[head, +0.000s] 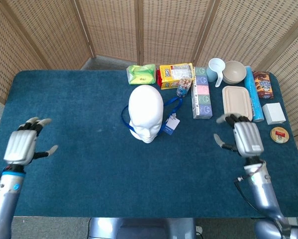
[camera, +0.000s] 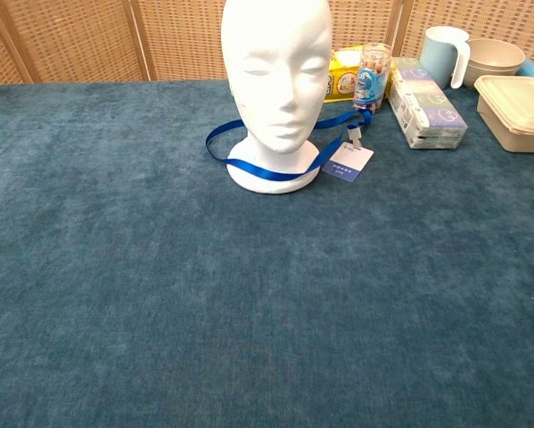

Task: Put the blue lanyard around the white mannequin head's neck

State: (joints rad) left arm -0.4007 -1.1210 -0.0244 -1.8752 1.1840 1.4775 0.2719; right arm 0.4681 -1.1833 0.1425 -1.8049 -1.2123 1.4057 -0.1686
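head view, blue cloth table (head: 104,169), wicker screens (head: 109,30) behind

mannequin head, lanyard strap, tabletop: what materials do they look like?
Mannequin head: likely foam or matte plastic; plain white, no glare.
Blue lanyard: flat woven ribbon with a slight sheen, lying in soft loops around the base.
Table: covered in dark teal fabric, felt or short-pile, going by its mottled, fuzzy texture.
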